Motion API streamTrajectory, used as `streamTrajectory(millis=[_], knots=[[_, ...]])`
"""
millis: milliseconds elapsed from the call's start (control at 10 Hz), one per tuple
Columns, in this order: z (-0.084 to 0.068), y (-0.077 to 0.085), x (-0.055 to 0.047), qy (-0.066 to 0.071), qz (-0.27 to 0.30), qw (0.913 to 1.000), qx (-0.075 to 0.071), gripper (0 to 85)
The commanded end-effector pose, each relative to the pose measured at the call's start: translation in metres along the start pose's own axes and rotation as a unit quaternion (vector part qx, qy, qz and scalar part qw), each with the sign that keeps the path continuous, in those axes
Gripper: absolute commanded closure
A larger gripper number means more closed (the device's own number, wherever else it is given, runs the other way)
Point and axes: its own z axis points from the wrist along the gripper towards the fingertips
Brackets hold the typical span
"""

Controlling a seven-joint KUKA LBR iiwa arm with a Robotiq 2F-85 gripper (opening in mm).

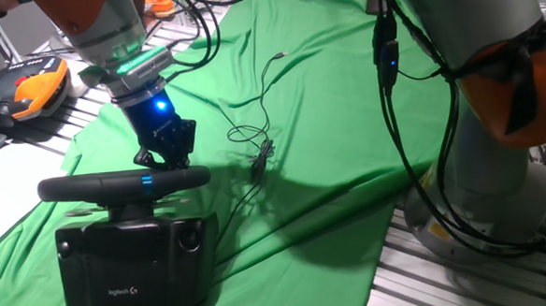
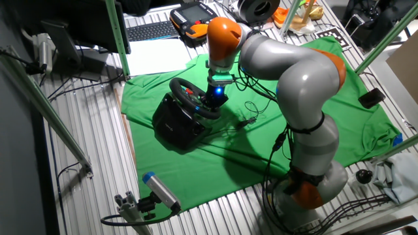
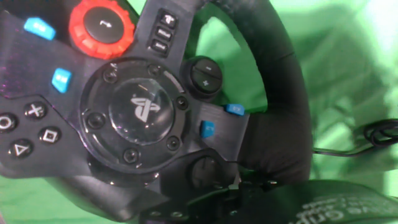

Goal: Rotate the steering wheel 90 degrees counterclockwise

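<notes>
The steering wheel is a black padded rim with a small blue light, seen edge-on above its boxy black base with a white Logitech logo. It also shows in the other fixed view. My gripper comes down on the far right part of the rim, and its black fingers are shut; it also shows in the other fixed view. In the hand view the hub with the PlayStation logo fills the left. The rim runs down into my black gripper at the bottom edge.
A green cloth covers the table under the wheel. A thin black cable lies on it to the right of the wheel. An orange-and-black tool lies at the far left. My arm's base stands at the right.
</notes>
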Motion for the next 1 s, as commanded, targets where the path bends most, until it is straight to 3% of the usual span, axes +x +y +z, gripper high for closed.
streamTrajectory(millis=[0,200,500,600,800,900], knots=[[0.0009,0.0004,-0.0019,-0.002,0.0,1.0,-0.001,85.0],[0.0016,0.0,-0.0034,-0.005,0.0,1.0,-0.002,85.0],[0.0018,-0.0005,-0.0047,-0.012,0.017,0.9996,0.021,85.0],[0.001,-0.001,-0.0054,0.0,0.045,0.9987,0.025,85.0],[0.0004,-0.0013,-0.007,0.025,0.068,0.9974,0.003,85.0],[0.0,-0.0012,-0.0076,0.035,0.077,0.9964,0.0,85.0]])
